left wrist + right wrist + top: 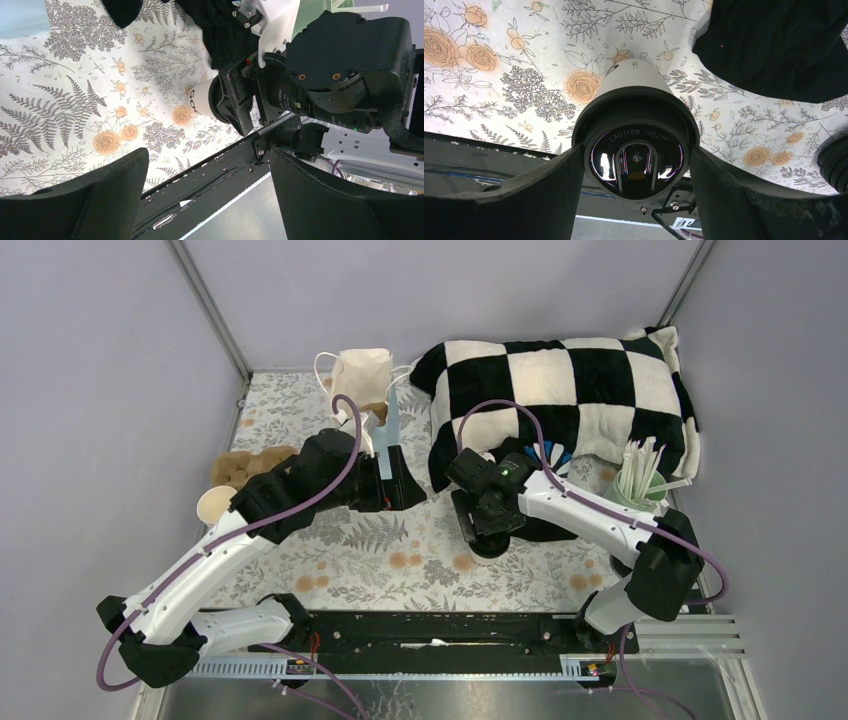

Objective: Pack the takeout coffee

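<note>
At the middle of the flowered bench (400, 560), a cream cup (200, 100) with a black lid (636, 160) sits upright. The right gripper (636, 150) reaches down over it, its jaws pinching the lid's rim from both sides. Just to the left, the left gripper (207, 160) hovers above the bench, its jaws spread wide and holding nothing. A black-and-white checked pillow (570, 380) lies behind.

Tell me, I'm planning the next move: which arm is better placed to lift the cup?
Right. The right gripper straddles the cup, fingers against both sides of its lid. The left gripper hangs open, empty, apart.
</note>
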